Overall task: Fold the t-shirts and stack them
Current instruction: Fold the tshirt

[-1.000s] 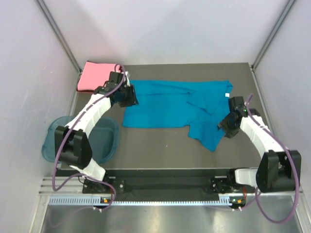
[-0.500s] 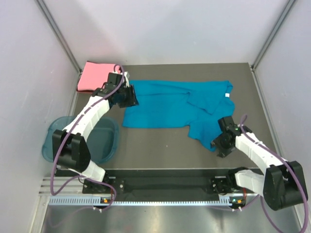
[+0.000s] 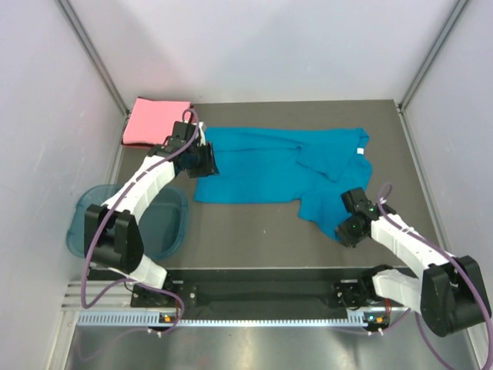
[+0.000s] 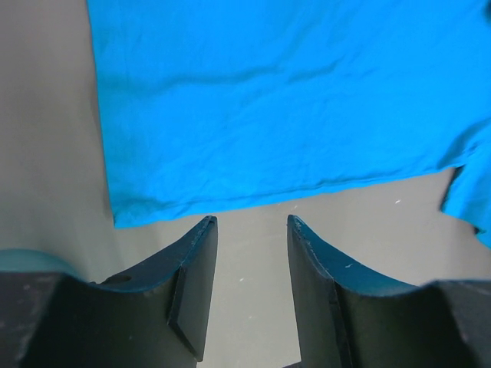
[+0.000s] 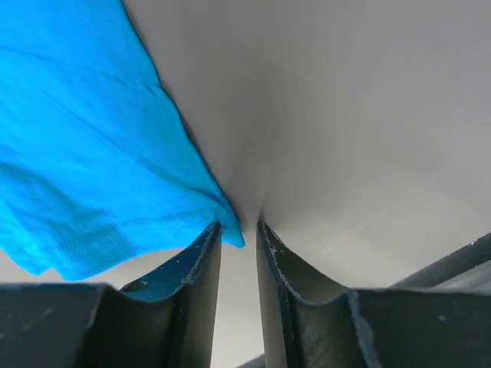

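Robot lab cell: dark bench (image 3: 254,231) boxed in by plain white panels (image 3: 262,46), slotted aluminium rail (image 3: 262,317) along near edge.

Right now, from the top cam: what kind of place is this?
Likely a lab test cell: plain white walls enclose a dark table, left arm and right arm bolted at its near edge, teal t-shirt as prop.

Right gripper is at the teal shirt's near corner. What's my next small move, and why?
Probably close the right gripper on the corner of the teal shirt: the corner's tip lies right at the gap between its jaws, which stand slightly apart.
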You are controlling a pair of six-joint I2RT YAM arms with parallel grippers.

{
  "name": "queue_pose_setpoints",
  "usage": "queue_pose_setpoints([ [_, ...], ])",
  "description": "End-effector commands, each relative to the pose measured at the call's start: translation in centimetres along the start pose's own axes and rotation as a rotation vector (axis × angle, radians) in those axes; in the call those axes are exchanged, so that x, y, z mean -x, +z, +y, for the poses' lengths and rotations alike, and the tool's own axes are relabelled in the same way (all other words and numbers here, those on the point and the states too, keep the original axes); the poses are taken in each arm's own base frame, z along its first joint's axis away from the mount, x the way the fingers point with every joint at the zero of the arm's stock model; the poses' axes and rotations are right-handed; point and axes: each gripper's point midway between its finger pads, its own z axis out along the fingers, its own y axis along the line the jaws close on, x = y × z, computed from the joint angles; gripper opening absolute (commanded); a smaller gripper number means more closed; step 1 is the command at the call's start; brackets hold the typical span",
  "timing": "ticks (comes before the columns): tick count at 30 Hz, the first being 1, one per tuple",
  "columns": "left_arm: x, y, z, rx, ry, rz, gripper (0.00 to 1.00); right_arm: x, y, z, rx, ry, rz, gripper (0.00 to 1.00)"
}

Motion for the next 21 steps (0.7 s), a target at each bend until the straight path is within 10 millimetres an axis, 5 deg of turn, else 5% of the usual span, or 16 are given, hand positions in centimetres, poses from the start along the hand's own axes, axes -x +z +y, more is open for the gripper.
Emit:
queue_pose_setpoints([
  [1, 0.4, -0.7, 0.3, 0.007, 0.009, -0.042, 0.47, 1.3, -0.3, 1.1, 0.039, 0.009, -0.075, 0.26],
  [8, -0.1, -0.5, 0.5, 0.011, 0.002, -0.040, 0.46, 0.4, 0.6, 1.6, 0.042, 0.023, -0.029, 0.35],
  [11, -0.5, -0.5, 0.7, 0.017, -0.008, -0.034, 0.46, 0.5, 0.6, 1.5, 0.048, 0.032, -0.036, 0.23],
  [12, -0.5, -0.6, 0.7, 0.016, -0.010, -0.039, 0.45, 0.6, 0.5, 1.6, 0.054, 0.034, -0.043, 0.04],
  [13, -0.7, -0.6, 0.8, 0.022, -0.013, -0.038, 0.45, 0.9, 0.1, 1.7, 0.065, 0.037, -0.054, 0.00],
  [21, -1.6, -1.0, 2.9, 0.132, 0.007, -0.006, 0.45, 4.6, -5.0, 5.6, 0.192, 0.017, -0.185, 0.00],
])
